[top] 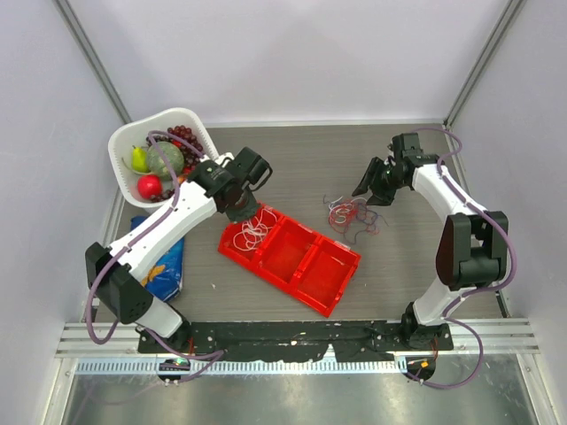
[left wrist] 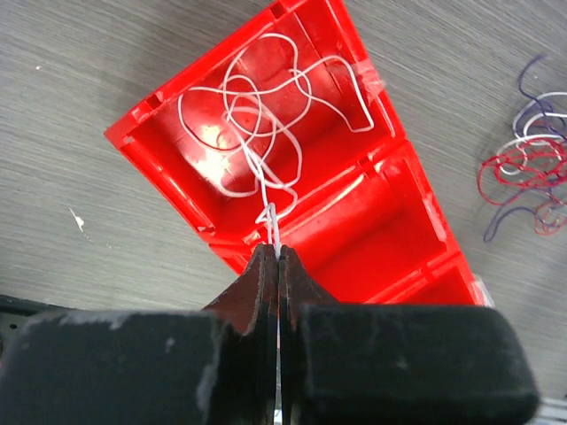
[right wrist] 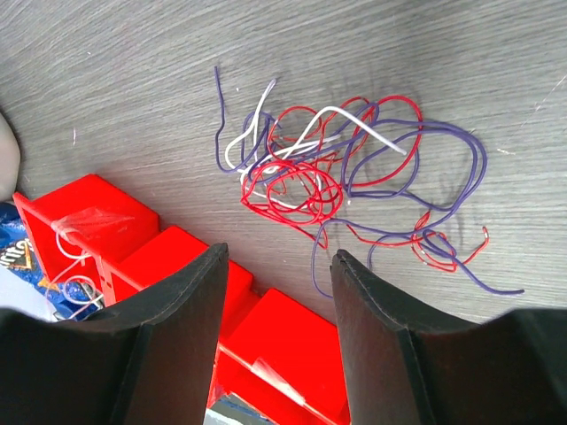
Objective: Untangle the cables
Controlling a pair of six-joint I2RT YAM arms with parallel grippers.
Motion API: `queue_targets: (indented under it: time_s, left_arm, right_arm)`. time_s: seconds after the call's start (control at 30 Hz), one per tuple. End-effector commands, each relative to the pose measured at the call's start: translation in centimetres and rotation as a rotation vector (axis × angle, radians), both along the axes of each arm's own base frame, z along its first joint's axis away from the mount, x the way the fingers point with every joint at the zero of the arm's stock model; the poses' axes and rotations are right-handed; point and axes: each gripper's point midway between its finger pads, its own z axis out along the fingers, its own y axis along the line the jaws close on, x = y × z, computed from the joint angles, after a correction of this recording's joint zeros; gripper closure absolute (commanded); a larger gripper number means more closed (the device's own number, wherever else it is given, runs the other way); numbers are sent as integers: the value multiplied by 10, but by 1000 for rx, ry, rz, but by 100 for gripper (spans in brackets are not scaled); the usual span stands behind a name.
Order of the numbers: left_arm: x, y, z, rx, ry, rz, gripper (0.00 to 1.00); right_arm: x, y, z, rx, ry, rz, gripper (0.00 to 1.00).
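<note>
Ending inside left jaws: white cable (left wrist: 262, 177)

A grey table top (top: 301, 159) with a fine wood grain fills the middle of the top view. Plain pale walls (top: 292, 53), white with a faint lilac cast, close it in at the back and on both sides. Slim metal posts (top: 93, 62) slant through the upper left and upper right corners. Along the lower edge lie a black base plate (top: 292, 333), a ribbed aluminium rail (top: 523, 336) and a brushed metal sheet (top: 292, 398) with a dull glare. The light is even and the shadows are soft.
</note>
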Motion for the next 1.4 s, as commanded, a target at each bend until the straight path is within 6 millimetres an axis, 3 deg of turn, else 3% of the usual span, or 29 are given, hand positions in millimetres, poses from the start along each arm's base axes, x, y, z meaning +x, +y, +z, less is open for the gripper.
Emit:
queue_targets:
  time_s: [0.0,0.13,0.17,0.23,0.3,0.37,0.57,0.7,0.77,0.87,0.97,1.1,1.2,1.37]
  left_arm:
    - [29,1,-11,-5,-65,56,100]
    - [33,-4,-35,25,43,18,100]
    - [32,-3,-35,34,57,14,94]
    - [32,-5,-30,23,45,15,59]
    - [32,-4,-24,-6,14,34,42]
    - [32,-7,-19,-47,-12,38,32]
    - [43,-33,12,-182,-119,-78,21]
    - [51,-89,21,-378,-139,-273,30]
    - [45,-96,17,-392,-83,-297,33]
    - [30,-77,0,-298,-26,-277,32]
    - [16,-33,-10,-154,-27,-202,29]
    - [-22,29,-30,-11,88,-7,25]
    - [-49,50,-46,-18,167,95,26]
    - [-65,73,-61,-84,172,258,18]
  right_arm:
    - [-2,3,24,8,-74,13,45]
    - [-5,3,30,7,-86,15,45]
    - [-7,2,32,2,-93,20,45]
    - [-9,-1,35,-18,-104,17,45]
    - [-12,-4,33,-37,-105,16,45]
    - [-14,-8,32,-56,-103,14,45]
    - [-16,-11,25,-72,-81,17,45]
    - [-13,-2,26,-32,-57,42,45]
    - [-14,0,24,-25,-49,53,45]
    - [-16,2,21,-25,-36,66,45]
    - [-18,3,20,-24,-38,74,45]
    - [-17,5,15,-28,-25,84,45]
    - [-16,8,9,-23,-16,91,45]
    - [-15,13,3,-14,6,106,45]
